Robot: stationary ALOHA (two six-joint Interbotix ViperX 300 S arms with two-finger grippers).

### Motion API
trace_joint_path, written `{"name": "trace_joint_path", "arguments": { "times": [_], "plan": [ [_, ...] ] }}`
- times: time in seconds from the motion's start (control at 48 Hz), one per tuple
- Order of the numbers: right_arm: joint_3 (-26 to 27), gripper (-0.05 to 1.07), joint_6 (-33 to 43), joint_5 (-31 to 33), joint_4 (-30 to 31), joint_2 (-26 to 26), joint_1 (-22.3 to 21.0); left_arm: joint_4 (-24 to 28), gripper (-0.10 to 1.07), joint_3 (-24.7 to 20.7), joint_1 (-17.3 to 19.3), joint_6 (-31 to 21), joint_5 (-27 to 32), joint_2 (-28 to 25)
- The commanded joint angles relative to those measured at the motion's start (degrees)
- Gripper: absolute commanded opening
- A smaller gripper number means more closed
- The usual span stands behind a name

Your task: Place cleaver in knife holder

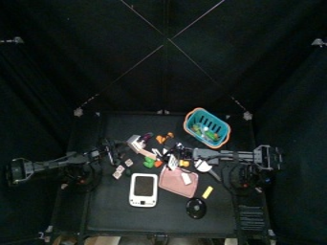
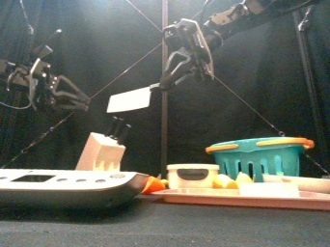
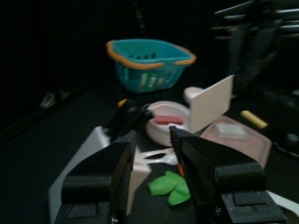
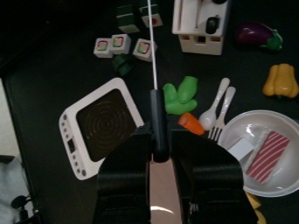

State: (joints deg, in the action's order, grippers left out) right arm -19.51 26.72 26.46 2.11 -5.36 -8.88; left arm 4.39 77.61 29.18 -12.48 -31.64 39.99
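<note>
Honestly, you won't find any brand or label you can read here; the small white blocks point(image 4: 121, 43) in the right wrist view carry red and green marks, too small to make out.

Your right gripper point(image 4: 156, 154) is clamped on the cleaver point(image 2: 130, 99) by its dark handle, jaws closed tight against it. In the right wrist view you see the blade edge-on, a thin pale line running straight out from the jaws. In the front view the right gripper point(image 2: 184, 50) hangs high above the table, and the cleaver's pale flat blade sticks out below and to its left, tilted, well clear of everything on the table.

The knife holder point(image 2: 102, 151), a pale wooden block, stands on the table below the blade and slightly left of it, apart from it. From the right wrist you see the same holder point(image 4: 202, 17) beyond the blade tip and off to one side.

Your left gripper point(image 3: 153, 175) has its jaws a little apart with nothing between them, raised on the left side. Its camera looks toward the teal basket point(image 3: 149, 61) and the cleaver's blade point(image 3: 211, 102).

Under the right arm lie the white induction cooktop, green toy vegetable point(image 4: 183, 93), white fork and spoon point(image 4: 218, 107) and a plate point(image 4: 261, 143).
</note>
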Motion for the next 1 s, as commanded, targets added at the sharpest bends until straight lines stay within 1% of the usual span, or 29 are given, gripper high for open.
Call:
{"name": "trace_joint_path", "arguments": {
  "times": [0.0,0.042,0.125,0.208,0.271,0.396,0.521,0.708,0.979],
  "plan": [
    [4.8,0.43,-0.3,2.6,0.4,1.4,-0.7,-2.5,0.76,-0.9,4.7,0.1,1.1,-1.3],
    [5.7,0.43,-0.4,3.6,0.6,2.4,-1.0,-3.7,0.76,-1.1,6.3,0.1,1.1,-2.1],
    [7.2,0.43,-0.4,5.2,1.3,3.9,-1.3,-5.3,0.74,-1.5,7.6,0.1,1.1,-3.6],
    [8.4,0.43,-0.4,5.9,2.1,5.0,-1.5,-7.4,0.7,-2.0,7.8,-0.1,1.1,-5.7],
    [9.1,0.43,-0.4,6.1,2.5,5.4,-1.5,-9.8,0.65,-2.9,8.0,0.0,1.1,-8.2],
    [10.3,0.43,-0.4,6.3,3.1,5.9,-1.6,-13.0,0.53,-5.0,8.0,0.1,1.1,-13.6],
    [11.2,0.43,-0.3,7.4,3.0,6.2,-1.8,-13.6,0.45,-6.9,7.6,0.0,1.1,-18.5],
    [13.0,0.43,-0.3,11.2,3.2,6.9,-2.1,-13.6,0.44,-8.9,6.5,0.0,1.1,-24.2],
    [15.6,0.43,-0.4,13.9,3.2,8.3,-2.5,-13.7,0.44,-10.8,2.6,0.0,1.1,-27.9]
  ]
}}
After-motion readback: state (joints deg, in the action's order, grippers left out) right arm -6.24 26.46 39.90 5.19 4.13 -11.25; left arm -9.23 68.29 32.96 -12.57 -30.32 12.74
